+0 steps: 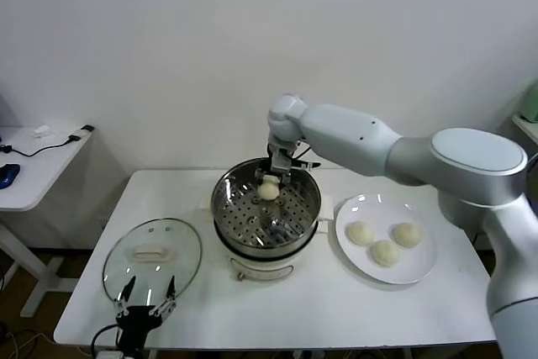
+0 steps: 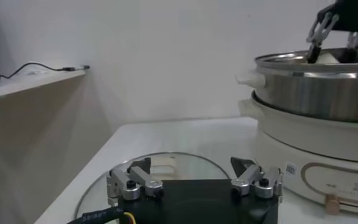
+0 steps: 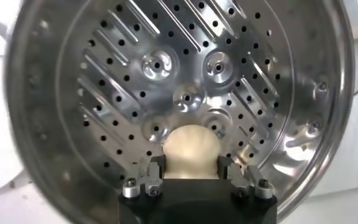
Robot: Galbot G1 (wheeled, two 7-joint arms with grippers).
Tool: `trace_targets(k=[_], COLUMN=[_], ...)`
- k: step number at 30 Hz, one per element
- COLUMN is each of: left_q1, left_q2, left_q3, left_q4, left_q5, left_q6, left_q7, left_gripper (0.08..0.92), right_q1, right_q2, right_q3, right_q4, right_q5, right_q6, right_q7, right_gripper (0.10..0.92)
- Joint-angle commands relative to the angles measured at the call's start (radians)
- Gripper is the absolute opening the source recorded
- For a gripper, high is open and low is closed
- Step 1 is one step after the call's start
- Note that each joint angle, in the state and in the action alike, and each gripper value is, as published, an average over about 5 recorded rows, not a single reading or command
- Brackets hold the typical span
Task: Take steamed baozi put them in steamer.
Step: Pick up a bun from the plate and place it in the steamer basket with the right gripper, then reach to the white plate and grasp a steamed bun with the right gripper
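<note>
One baozi (image 3: pixel 190 150) between right gripper (image 3: pixel 191 173) fingers | inside steamer (image 3: pixel 325 91) rim

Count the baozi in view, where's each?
4. Three baozi sit on the white plate; one is between the right gripper fingers over the steamer.

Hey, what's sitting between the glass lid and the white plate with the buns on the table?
The shiny steel steamer on its white base sits between the round glass lid and the flat white plate, clearest in the head view.
</note>
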Motion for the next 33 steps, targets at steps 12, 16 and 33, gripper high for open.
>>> trace_targets(k=[12,16,33], left_q1=[-0.008,-0.009,-0.036], left_q2=[0.0,0.002,0.012], left_q3=[-0.005,-0.007,-0.019], left_q4=[0.002,0.001,0.017], left_q5=[-0.002,-0.003,-0.005], left_q6=[0.004,0.006,0.006], left_q7=[0.001,0.002,0.002], left_gripper=[0.823,0.823,0.823], right_q1=[0.173,0.32,0.414], right_q2=[-0.038,-0.148,-0.753], right_q3=[-0.056,-0.181,-0.58], right_q4=[-0.037,0.029,0.501], right_q5=[0.314,0.703,0.951], right_q6=[0.059,-0.099,-0.861], right_q7=[-0.095,-0.158,-0.034], right_gripper=[0.821,0.823,0.823])
